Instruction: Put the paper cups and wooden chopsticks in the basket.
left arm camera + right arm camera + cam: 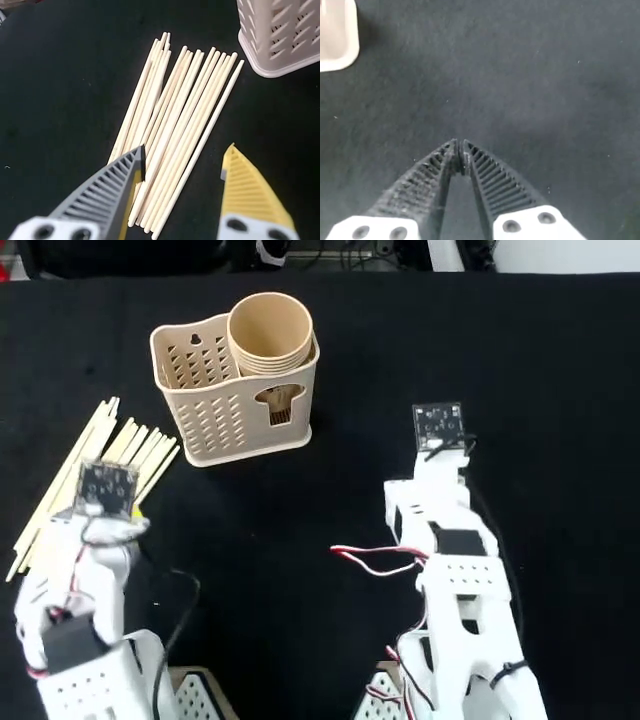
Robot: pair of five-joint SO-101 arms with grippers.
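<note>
A beige slotted basket (215, 405) stands at the back of the black table with a stack of paper cups (270, 332) inside its right end. Several wooden chopsticks (120, 455) lie fanned out on the table to the basket's left. The left arm hangs over them. Its gripper (185, 157) is open just above the near ends of the chopsticks (180, 120), the grey finger over the bundle and the yellow finger over bare cloth to its right. The right gripper (459, 146) is shut with nothing in it, above bare cloth to the right of the basket (335, 40).
The right arm (450, 540) stands in the right middle of the table with red and white wires looping to its left. Black cloth covers the whole table. A basket corner (277, 35) lies beyond the chopsticks.
</note>
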